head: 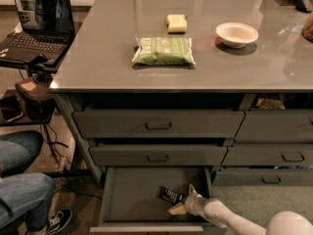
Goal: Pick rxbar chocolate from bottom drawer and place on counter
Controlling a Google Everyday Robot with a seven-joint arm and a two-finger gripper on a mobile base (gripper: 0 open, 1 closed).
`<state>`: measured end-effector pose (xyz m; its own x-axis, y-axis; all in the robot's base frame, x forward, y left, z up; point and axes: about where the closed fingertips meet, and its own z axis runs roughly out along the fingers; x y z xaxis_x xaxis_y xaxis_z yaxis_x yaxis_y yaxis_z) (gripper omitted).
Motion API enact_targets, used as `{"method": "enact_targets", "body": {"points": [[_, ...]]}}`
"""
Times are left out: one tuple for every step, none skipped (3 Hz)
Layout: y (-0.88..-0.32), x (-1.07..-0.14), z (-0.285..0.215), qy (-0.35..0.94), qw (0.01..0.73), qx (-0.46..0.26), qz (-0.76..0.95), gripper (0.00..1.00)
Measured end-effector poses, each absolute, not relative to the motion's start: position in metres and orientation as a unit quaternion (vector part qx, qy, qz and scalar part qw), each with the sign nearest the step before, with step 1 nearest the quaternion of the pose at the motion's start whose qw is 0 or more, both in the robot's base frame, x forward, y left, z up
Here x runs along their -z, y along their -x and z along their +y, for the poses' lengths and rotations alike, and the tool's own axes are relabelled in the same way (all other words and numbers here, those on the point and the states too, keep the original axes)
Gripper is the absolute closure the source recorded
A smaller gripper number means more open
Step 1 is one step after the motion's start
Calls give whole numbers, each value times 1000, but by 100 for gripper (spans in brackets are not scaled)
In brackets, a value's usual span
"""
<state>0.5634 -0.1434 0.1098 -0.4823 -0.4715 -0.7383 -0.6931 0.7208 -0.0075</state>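
- Jaws are open; the gripper sits low in the drawer, right by the bar
- The counter is up top
- The drawer is pulled out
- The bar lies flat inside; slide the jaws around its end, then squeeze gently

The counter is a glossy mid grey, and the drawers under it are a darker grey. On it lie a green packet with pale print, a pale yellow block farther back and a cream-white bowl to the right. In the bottom drawer, whose floor is plain grey, the rxbar chocolate is black with pale lettering. Just right of it sits the gripper, white-bodied, its tan fingers spread apart. At the left are blue jeans and a black laptop.
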Motion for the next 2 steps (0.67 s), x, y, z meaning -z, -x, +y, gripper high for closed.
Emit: {"method": "enact_targets", "body": {"points": [[-558,-106,-139,345,377,-159,845,0],[-546,-109,-134,348,398,-183,829,0]]}}
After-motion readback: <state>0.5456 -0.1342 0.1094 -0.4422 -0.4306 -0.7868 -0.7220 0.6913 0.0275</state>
